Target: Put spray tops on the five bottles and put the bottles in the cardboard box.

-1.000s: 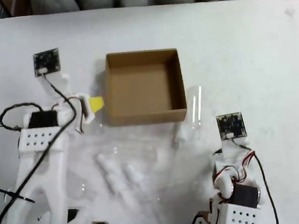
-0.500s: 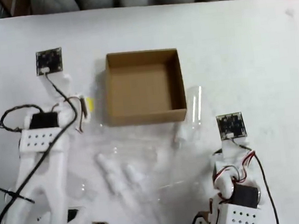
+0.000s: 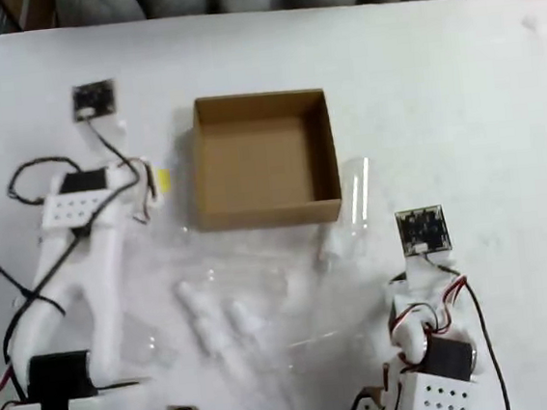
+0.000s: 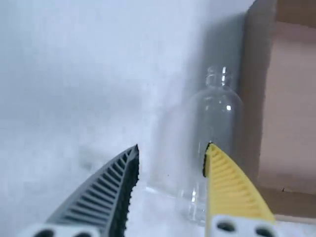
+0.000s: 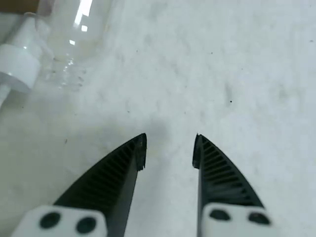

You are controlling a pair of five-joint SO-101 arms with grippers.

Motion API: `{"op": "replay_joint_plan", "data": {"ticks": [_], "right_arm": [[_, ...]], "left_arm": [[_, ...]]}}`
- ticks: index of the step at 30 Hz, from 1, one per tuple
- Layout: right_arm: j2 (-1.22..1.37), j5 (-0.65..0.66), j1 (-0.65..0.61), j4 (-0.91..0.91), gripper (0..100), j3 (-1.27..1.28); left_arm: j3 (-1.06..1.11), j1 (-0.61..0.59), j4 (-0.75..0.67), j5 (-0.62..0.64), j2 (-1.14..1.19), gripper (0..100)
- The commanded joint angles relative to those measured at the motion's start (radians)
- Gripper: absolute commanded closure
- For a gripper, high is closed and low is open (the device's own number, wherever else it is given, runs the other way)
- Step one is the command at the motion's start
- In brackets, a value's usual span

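The open cardboard box (image 3: 264, 157) sits mid-table, with nothing inside it. My left gripper (image 4: 170, 158) is open beside the box's left wall (image 4: 286, 98). An uncapped clear bottle (image 4: 212, 123) lies just past its grey and yellow fingers, against that wall. My right gripper (image 5: 169, 148) is open over bare table near the front right. A clear bottle (image 3: 353, 202) with a white spray top (image 5: 19, 61) lies by the box's right front corner, a short way beyond the right fingers. Loose white spray tops (image 3: 202, 314) lie in front of the box.
Faint clear bottles (image 3: 260, 264) lie among the spray tops on the white table (image 3: 457, 100) between the two arms. The left arm's black cable (image 3: 28, 175) loops to its left. Open tabletop stretches to the right of and behind the box.
The left arm's wrist has shifted toward the far side of the table, and its yellow finger has drawn back from the box's left wall. The right arm has kept still.
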Motion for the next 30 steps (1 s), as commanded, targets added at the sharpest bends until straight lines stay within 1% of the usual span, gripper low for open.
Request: {"op": "replay_joint_plan", "data": {"ticks": [1, 4, 6, 9, 12, 15, 18, 21, 24, 30], "right_arm": [[-0.001, 0.012, -0.008, -0.013, 86.4, -0.026], [-0.001, 0.012, -0.01, -0.013, 86.4, -0.026], [-0.001, 0.012, -0.01, -0.012, 86.4, -0.026], [-0.001, 0.012, -0.01, -0.012, 86.3, -0.026], [-0.001, 0.012, -0.01, -0.012, 86.4, -0.026], [-0.001, 0.012, -0.008, -0.012, 86.5, -0.026], [-0.001, 0.012, -0.008, -0.012, 86.3, -0.026], [-0.001, 0.012, -0.008, -0.012, 86.2, -0.026], [-0.001, 0.012, -0.01, -0.013, 86.2, -0.026], [-0.001, 0.012, -0.01, -0.013, 86.1, -0.026]], "left_arm": [[-0.1, -0.088, 0.138, -0.005, -0.051, 78], [-0.1, -0.13, 0.199, 0.051, -0.076, 78], [-0.1, -0.114, 0.207, 0.068, -0.081, 78], [-0.107, -0.042, 0.198, 0.034, -0.079, 78], [-0.104, 0.044, 0.157, 0.006, -0.079, 78], [-0.104, 0.099, 0.115, 0.008, -0.067, 78], [-0.146, 0.122, 0.095, 0.008, 0.001, 78], [-0.226, 0.111, 0.1, 0.008, 0.113, 78], [-0.322, 0.085, 0.137, 0.008, 0.219, 78], [-0.451, 0.093, 0.18, 0.006, 0.384, 77]]}}
